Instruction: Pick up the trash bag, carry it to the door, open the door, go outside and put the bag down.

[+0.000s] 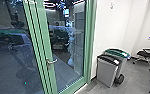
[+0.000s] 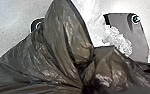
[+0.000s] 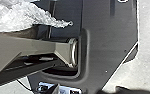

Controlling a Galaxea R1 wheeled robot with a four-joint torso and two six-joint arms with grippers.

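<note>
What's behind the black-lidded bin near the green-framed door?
Behind the black-lidded bin stands a green-lidded bin. Its lid and part of its side show; the black-lidded bin covers most of its front.

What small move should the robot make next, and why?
Probably roll slightly closer to the lever handle: the green-framed door looks shut, the handle is ahead, and the dark bag shows large in the left wrist view, so it's likely in tow.

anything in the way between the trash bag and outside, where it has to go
Yes, the green-framed glass door: it looks shut, with its lever handle at the door's left edge in the head view. The bins stand to the right of the doorway, so probably not in the bag's path.
</note>
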